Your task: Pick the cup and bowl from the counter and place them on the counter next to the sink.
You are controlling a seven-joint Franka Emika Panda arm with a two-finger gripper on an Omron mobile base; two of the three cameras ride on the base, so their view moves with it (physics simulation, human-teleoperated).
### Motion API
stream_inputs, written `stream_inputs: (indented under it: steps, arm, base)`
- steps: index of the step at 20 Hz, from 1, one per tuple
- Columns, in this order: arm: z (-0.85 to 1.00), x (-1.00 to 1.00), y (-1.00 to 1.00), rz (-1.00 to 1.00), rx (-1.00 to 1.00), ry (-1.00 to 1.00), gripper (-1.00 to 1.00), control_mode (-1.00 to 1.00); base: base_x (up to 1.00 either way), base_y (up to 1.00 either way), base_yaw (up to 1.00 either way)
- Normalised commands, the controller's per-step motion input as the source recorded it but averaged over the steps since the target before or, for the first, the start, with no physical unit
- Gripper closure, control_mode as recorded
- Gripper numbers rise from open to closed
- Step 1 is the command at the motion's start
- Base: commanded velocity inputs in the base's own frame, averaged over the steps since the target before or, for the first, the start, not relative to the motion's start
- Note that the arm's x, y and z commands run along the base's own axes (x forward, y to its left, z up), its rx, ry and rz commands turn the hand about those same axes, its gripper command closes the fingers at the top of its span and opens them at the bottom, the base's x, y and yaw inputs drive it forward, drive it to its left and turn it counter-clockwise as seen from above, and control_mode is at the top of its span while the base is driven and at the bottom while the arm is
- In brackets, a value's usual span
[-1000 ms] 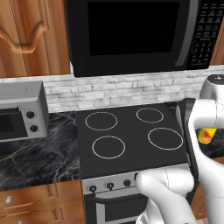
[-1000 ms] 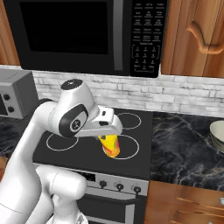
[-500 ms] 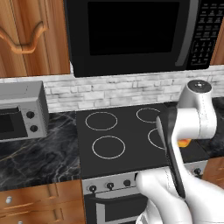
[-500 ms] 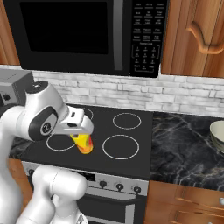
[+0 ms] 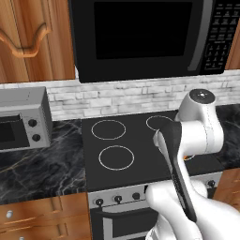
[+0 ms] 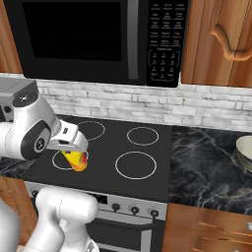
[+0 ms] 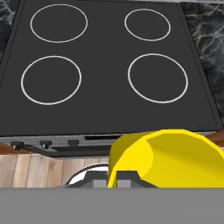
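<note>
My gripper is shut on the cup, a small yellow-orange tumbler that hangs tilted over the front left of the stovetop. In the hand view the cup bulks large at the bottom, its wall pinched between both dark fingertips. From the left base view my white arm covers nearly all of the cup. The pale bowl sits on the black marble counter at the far right edge. The sink is out of view.
A black microwave hangs above the stove. A silver toaster oven stands on the counter left of the stovetop. Stove knobs line the front, and wooden cabinets sit above and below.
The arm has swung to the left across the stovetop, carrying the cup with it. The bowl, stove and toaster oven stay in place.
</note>
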Motion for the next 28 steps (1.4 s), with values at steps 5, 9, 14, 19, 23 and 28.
stream_inputs:
  steps: [5, 9, 14, 19, 23, 28]
  arm:
    - [0.00, 0.00, 0.00, 0.00, 0.00, 0.00, 1.00, -1.00]
    - [0.00, 0.00, 0.00, 0.00, 0.00, 0.00, 1.00, -1.00]
    - [0.00, 0.00, 0.00, 0.00, 0.00, 0.00, 1.00, 1.00]
    - [0.00, 0.00, 0.00, 0.00, 0.00, 0.00, 1.00, 1.00]
    - [0.00, 0.00, 0.00, 0.00, 0.00, 0.00, 1.00, 1.00]
    - [0.00, 0.00, 0.00, 0.00, 0.00, 0.00, 1.00, 1.00]
  base:
    - [0.00, 0.00, 0.00]
    - [0.00, 0.00, 0.00]
    - [0.00, 0.00, 0.00]
    - [-0.40, 0.10, 0.00]
    - [-0.90, 0.14, 0.00]
    - [0.15, 0.02, 0.51]
